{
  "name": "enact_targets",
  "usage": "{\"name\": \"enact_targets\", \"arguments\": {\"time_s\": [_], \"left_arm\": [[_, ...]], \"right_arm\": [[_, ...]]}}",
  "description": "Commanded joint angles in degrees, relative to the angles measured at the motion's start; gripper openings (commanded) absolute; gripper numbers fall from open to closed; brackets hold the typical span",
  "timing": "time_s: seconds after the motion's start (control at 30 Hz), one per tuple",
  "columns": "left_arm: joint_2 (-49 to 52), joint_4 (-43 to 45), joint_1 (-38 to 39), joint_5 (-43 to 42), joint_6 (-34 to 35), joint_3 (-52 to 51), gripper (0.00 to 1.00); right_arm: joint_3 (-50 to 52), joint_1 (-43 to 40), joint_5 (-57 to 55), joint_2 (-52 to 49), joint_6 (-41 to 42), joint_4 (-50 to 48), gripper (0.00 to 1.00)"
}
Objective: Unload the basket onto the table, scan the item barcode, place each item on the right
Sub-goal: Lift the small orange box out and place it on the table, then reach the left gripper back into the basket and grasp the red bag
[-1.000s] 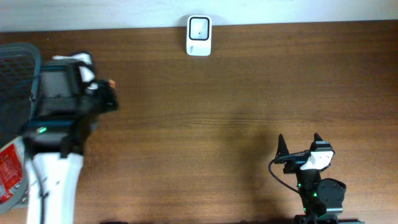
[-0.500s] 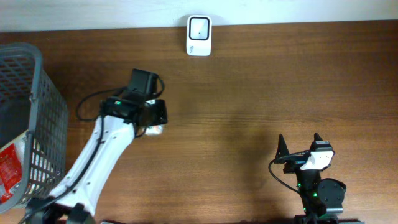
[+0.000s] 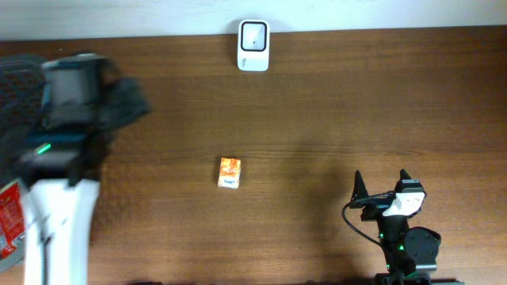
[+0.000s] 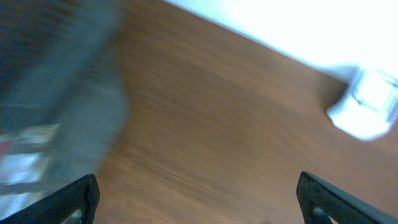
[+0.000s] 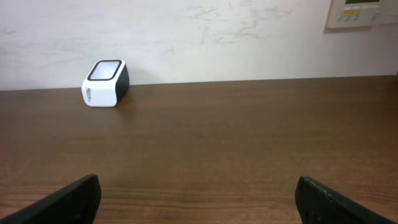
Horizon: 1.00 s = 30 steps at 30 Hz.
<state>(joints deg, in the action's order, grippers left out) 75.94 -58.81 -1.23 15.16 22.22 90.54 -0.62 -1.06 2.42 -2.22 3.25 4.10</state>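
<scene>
**Item on the counter, scan not yet done**

The small orange item (image 3: 230, 172) lies flat near the middle of the counter (image 3: 333, 103), well apart from the white scanner (image 3: 253, 35) at the far edge. Neither arm holds it. The left pincer (image 4: 199, 194), spread wide and empty, hangs by the basket (image 3: 12, 103) at the left edge. The right pincer (image 3: 383, 184), also apart, waits near the near right corner. Lifting the item and showing its barcode look left to do.

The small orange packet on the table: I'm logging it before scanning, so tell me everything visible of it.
The orange packet is small, rectangular, orange with a white end toward the robot; its print is unreadable. It lies flat near the middle of the wooden table, well short of the white scanner, touched by nothing else.
</scene>
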Motion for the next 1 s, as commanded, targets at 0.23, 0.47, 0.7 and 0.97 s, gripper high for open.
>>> {"name": "enact_targets", "arguments": {"time_s": [0.23, 0.47, 0.7, 0.97], "left_arm": [[-0.7, -6.7, -27.9, 4.1, 1.9, 0.3, 1.00], [5.9, -10.1, -28.7, 3.3, 1.8, 0.3, 0.99], [9.6, -10.4, -34.0, -0.3, 1.4, 0.2, 1.00], [14.5, -10.4, -37.4, -3.4, -1.4, 0.2, 0.98]], "right_arm": [[0.3, 0.3, 0.3, 0.1, 0.2, 0.2, 0.99], [0.3, 0.3, 0.3, 0.1, 0.2, 0.2, 0.99], [0.3, 0.3, 0.3, 0.1, 0.2, 0.2, 0.99], [0.3, 0.3, 0.3, 0.1, 0.2, 0.2, 0.99]]}}
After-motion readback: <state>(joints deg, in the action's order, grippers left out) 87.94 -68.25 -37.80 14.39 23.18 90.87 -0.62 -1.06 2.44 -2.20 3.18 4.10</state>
